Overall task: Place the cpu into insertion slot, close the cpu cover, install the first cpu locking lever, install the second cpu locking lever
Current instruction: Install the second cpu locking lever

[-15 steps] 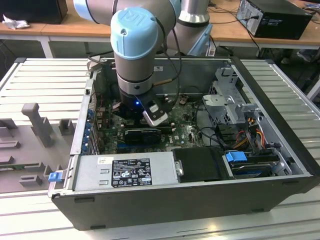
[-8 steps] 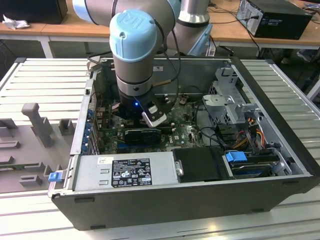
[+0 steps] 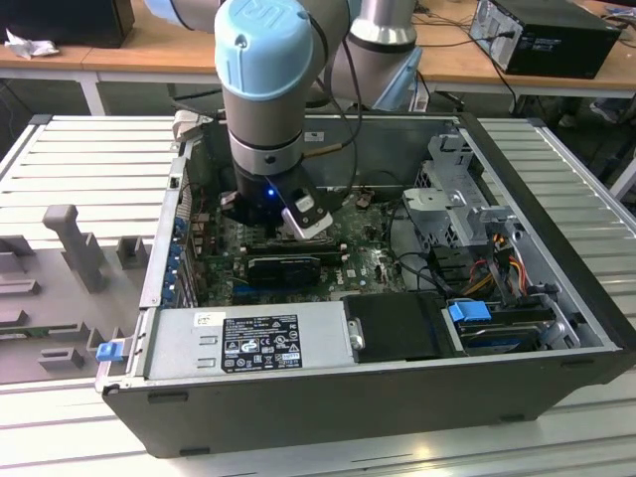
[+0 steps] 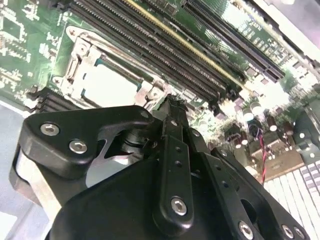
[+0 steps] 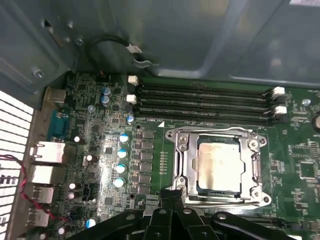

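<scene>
Wooden desks stand behind the open grey computer case (image 3: 328,397) in the exterior view, the arm reaching down inside. In the first wrist view, the silvery square cpu (image 5: 219,167) sits in the insertion slot (image 5: 218,189) under the closed grey metal cpu cover (image 5: 182,160). In the second wrist view, the black gripper (image 4: 172,107) hovers beside it, fingers pressed together, holding nothing.

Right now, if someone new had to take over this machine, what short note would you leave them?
End effector: fingers together, holding nothing, hovering just beside the socket.
CPU: already seated in the insertion slot on the green motherboard, next to the long memory slots.
CPU cover: metal frame lies flat around the chip, so it looks closed.
Locking levers: cannot tell whether either is latched; check both.
</scene>
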Available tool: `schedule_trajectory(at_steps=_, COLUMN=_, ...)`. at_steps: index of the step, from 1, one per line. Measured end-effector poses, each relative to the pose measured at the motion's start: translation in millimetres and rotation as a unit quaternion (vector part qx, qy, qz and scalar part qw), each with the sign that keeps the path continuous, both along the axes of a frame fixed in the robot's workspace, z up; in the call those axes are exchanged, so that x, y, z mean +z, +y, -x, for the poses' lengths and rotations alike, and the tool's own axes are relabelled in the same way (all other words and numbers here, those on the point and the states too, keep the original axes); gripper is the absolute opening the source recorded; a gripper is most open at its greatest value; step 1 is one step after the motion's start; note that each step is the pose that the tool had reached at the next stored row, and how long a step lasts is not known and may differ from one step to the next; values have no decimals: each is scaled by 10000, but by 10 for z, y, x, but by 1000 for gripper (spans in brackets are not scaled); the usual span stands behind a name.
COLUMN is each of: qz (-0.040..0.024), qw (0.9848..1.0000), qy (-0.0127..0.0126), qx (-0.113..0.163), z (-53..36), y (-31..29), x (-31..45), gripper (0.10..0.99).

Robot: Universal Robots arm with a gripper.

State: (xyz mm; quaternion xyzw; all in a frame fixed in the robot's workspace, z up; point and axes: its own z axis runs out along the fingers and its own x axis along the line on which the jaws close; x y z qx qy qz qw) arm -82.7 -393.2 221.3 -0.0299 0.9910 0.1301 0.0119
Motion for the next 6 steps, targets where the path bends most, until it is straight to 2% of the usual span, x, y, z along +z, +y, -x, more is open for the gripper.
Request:
schedule_trajectory(at_steps=4, qz=-4, qw=10000, qy=0, qx=1, z=-1, y=-1, x=122, gripper=106)
schedule_trajectory(at_steps=6, qz=-5, qw=10000, qy=0, qx=1, z=-1, y=0, x=146, gripper=106)
